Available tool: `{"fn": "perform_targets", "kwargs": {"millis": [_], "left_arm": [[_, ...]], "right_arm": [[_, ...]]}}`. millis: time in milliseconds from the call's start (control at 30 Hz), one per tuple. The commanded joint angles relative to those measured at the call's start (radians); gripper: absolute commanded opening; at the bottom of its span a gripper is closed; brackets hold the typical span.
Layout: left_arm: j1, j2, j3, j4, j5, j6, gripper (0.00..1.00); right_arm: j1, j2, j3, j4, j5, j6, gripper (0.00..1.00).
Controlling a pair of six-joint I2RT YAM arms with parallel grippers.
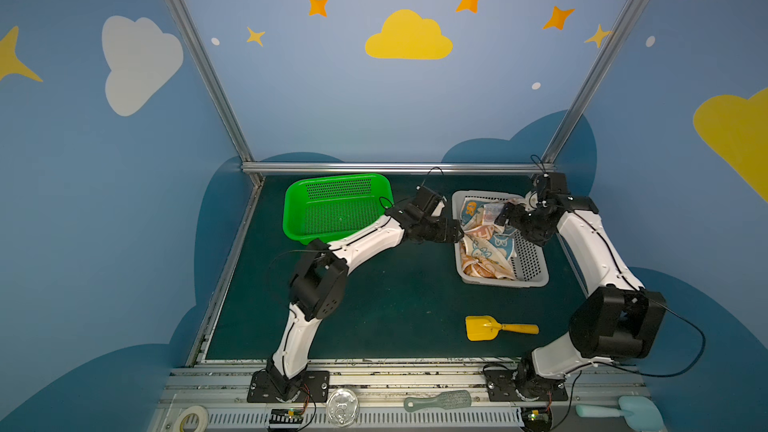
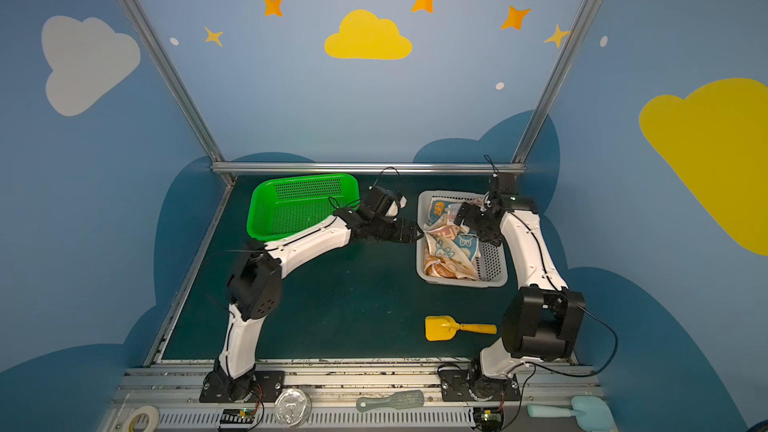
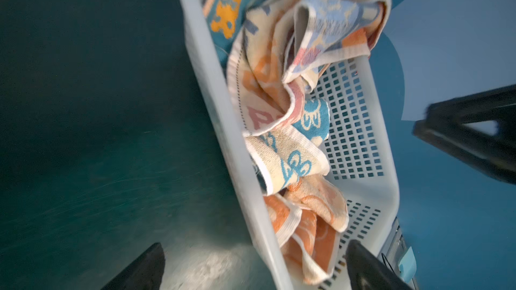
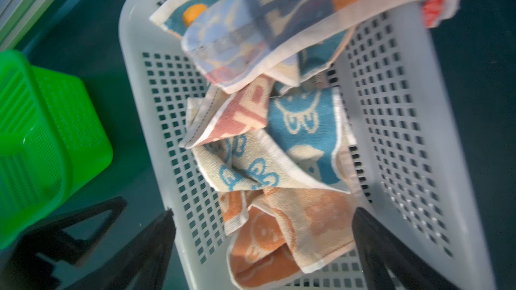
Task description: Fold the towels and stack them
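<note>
A: So, where do the towels (image 1: 486, 243) lie?

B: They sit crumpled in the white basket (image 1: 503, 283), one hanging partly over its rim. Blue, cream and orange cloths overlap in a loose heap. The orange ones fill the end nearest the arm bases, and one cloth bunches higher at the opposite end.

A: How does the left arm (image 1: 365, 243) stand?

B: It bends sharply at the elbow and stretches low toward the basket. The left gripper (image 1: 456, 233) sits at the long wall of the white basket that faces the green basket (image 1: 291, 218). In the left wrist view its fingers (image 3: 145, 266) stand wide apart, one over the mat (image 1: 395, 305) outside that wall and one over the basket's inside. They grip nothing.

A: And the right arm (image 1: 594, 243)?

B: It arches over the basket's opposite wall and points down into it. The right gripper (image 1: 505, 218) hangs above the heap, its fingers (image 4: 371, 241) spread wide and empty, with no cloth pinched.

A: Anything else near the basket?

B: A yellow scoop (image 1: 482, 328) lies on the mat, just off the end nearest the arm bases.
</note>
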Motion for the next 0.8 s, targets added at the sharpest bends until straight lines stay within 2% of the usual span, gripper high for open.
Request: {"fn": "perform_targets", "kwargs": {"millis": [0, 67, 200, 333, 400, 500, 767], "left_arm": [[0.041, -0.187, -0.101, 0.034, -0.055, 0.052, 1.0], [0.06, -0.266, -0.173, 0.025, -0.07, 0.057, 1.0], [0.085, -0.412, -0.346, 0.064, -0.087, 0.047, 1.0], [0.093, -0.503, -0.478, 0.11, -0.118, 0.033, 1.0], [0.096, -0.527, -0.51, 0.116, -0.117, 0.028, 1.0], [0.096, -0.538, -0.531, 0.116, -0.107, 0.024, 1.0], [0.097, -0.523, -0.529, 0.131, -0.072, 0.012, 1.0]], "right_arm": [[0.117, 0.044, 0.013, 0.016, 0.033, -0.031, 0.98], [0.171, 0.093, 0.039, 0.003, 0.049, -0.018, 0.98], [0.293, 0.215, 0.125, -0.044, 0.106, -0.011, 0.86], [0.36, 0.321, 0.201, -0.095, 0.187, 0.009, 0.74], [0.384, 0.348, 0.221, -0.1, 0.22, 0.003, 0.64], [0.404, 0.398, 0.271, -0.122, 0.236, -0.002, 0.56], [0.411, 0.506, 0.37, -0.215, 0.357, -0.058, 0.24]]}}
